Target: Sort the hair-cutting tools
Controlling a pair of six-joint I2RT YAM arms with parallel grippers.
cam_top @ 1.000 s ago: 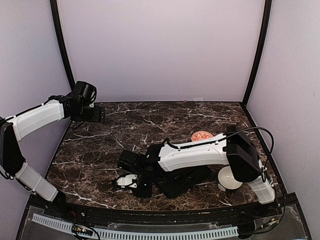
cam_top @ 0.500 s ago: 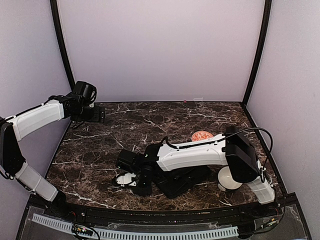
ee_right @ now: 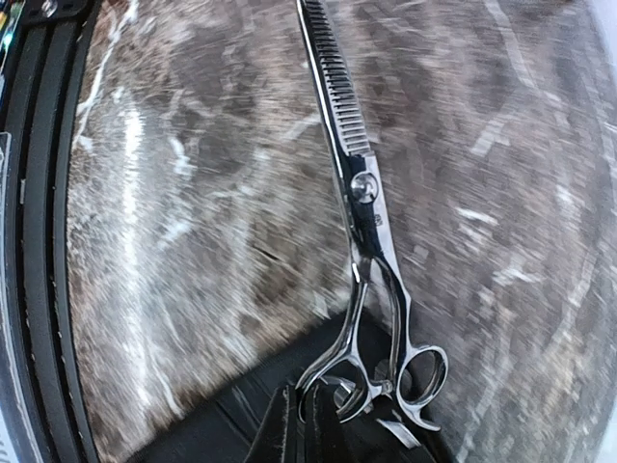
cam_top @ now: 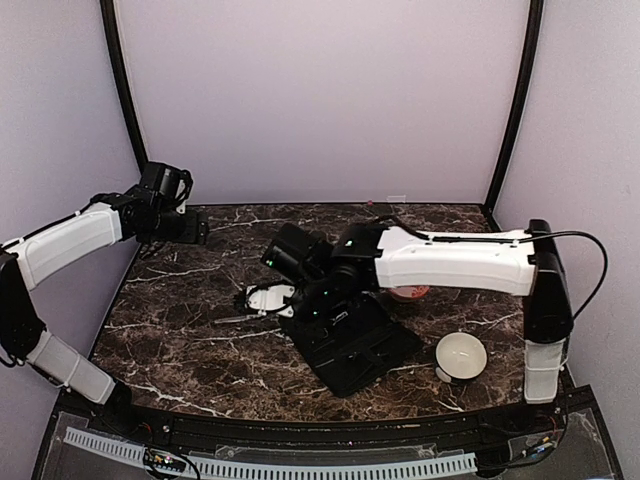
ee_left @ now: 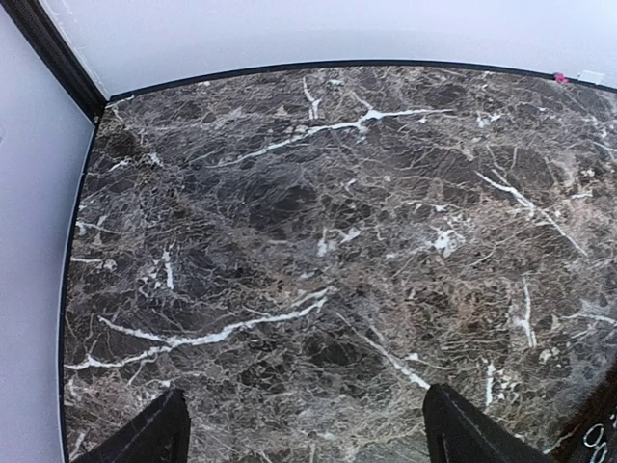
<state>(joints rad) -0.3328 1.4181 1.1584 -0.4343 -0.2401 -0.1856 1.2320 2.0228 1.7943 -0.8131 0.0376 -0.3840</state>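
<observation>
Right gripper (ee_right: 301,429) clamped on the scissors (ee_right: 363,193) by the handle, so we'd carry them slow, blades low; left gripper (ee_left: 308,434) gapes wide

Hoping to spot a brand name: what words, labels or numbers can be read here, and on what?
None can be read.
Scissors: blurred, no marking legible.
Small white tag at the back edge of the table: too small to read.

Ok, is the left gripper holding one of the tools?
No: the left wrist view shows the left gripper open, with only the bare marble table between its fingers.
</observation>
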